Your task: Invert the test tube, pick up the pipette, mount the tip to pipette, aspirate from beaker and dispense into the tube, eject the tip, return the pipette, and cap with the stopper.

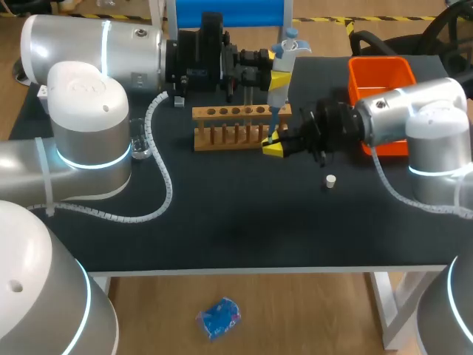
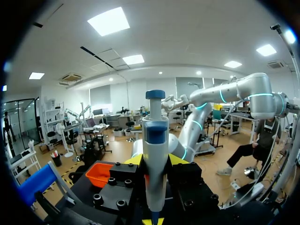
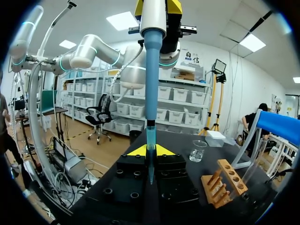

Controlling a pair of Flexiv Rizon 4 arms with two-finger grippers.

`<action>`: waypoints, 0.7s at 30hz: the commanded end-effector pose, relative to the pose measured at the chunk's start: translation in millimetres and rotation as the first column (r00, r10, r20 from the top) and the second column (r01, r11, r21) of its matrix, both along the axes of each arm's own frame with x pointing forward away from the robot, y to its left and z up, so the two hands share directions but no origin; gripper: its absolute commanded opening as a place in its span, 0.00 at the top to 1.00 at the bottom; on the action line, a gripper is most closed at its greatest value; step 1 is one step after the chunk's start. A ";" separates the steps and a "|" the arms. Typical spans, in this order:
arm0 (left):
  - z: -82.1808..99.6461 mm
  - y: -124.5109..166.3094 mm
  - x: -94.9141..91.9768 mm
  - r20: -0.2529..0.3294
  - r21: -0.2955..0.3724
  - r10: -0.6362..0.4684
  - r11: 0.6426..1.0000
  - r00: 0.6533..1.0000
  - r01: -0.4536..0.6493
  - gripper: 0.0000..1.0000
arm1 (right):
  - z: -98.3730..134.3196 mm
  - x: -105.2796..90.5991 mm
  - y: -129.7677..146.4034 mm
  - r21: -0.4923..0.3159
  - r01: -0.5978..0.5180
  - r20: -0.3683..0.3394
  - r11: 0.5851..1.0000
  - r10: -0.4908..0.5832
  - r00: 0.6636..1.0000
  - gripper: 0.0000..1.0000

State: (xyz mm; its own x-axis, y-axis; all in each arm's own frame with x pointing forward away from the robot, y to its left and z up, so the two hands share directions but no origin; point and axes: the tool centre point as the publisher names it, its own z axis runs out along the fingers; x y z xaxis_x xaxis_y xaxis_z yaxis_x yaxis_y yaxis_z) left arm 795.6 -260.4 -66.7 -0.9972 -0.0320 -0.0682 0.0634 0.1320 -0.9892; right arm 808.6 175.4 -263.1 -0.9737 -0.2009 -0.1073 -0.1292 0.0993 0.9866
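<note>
Head view: on the dark bench (image 1: 236, 229) the left arm comes in from the left, and its end effector (image 1: 270, 62) is clenched on a pipette (image 1: 281, 80). The pipette stands roughly upright, blue plunger end up, in front of the right end of the wooden test-tube rack (image 1: 236, 112). Its lower end points down past the rack to the right end effector (image 1: 273, 146), which sits just in front of that rack end on the arm reaching in from the right. A small white stopper (image 1: 330, 180) lies on the bench near that end effector, apart from it. An orange bin (image 1: 378, 61) stands at the far right, partly behind the right arm. A clear glass beaker (image 1: 140, 144) stands left of the rack, beside the left arm's elbow.

Left wrist view: the left end effector (image 2: 155, 161) grips the pipette (image 2: 155, 140) from two sides, with the blue plunger rising ahead. The orange bin (image 2: 96, 172) lies beyond.

Right wrist view: the pipette (image 3: 152, 70) hangs from the left end effector (image 3: 157, 7) overhead. Its slim pipette tip (image 3: 150, 140) comes down to the right end effector (image 3: 150, 151). This one is clenched on the tip. The beaker (image 3: 198, 151) and rack (image 3: 225, 180) stand ahead on the bench (image 3: 93, 197).
</note>
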 end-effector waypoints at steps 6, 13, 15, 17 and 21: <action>-1.2 -0.3 -0.5 0.000 -0.001 0.000 1.000 1.000 0.000 1.00 | 4.1 1.5 0.5 0.036 0.014 -0.011 0.999 -0.013 1.000 1.00; -1.2 -0.3 -0.5 0.000 -0.001 0.000 1.000 1.000 0.000 1.00 | 6.6 1.1 0.0 0.069 0.026 -0.019 0.997 -0.024 1.000 1.00; -1.2 -0.3 -0.5 0.000 -0.001 0.000 1.000 1.000 0.000 1.00 | 7.0 0.7 -0.3 0.074 0.028 -0.022 0.997 -0.026 0.999 1.00; -1.2 -0.3 -0.5 0.000 -0.001 0.000 1.000 1.000 0.000 1.00 | 7.2 0.6 -0.5 0.077 0.029 -0.024 0.997 -0.028 0.999 1.00; -1.2 -0.3 -0.5 0.000 -0.001 0.000 1.000 1.000 0.000 1.00 | 7.2 -0.1 -0.4 0.089 0.036 -0.032 0.995 -0.033 0.999 1.00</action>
State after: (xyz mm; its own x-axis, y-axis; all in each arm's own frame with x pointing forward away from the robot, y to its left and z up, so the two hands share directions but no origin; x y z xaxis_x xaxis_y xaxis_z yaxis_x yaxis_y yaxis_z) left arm 795.8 -260.6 -65.1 -0.9971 -0.0317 -0.0689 0.0642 0.1314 -0.9893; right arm 809.7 175.6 -258.0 -0.9824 -0.1621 -0.0931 -0.0976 0.0198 0.9950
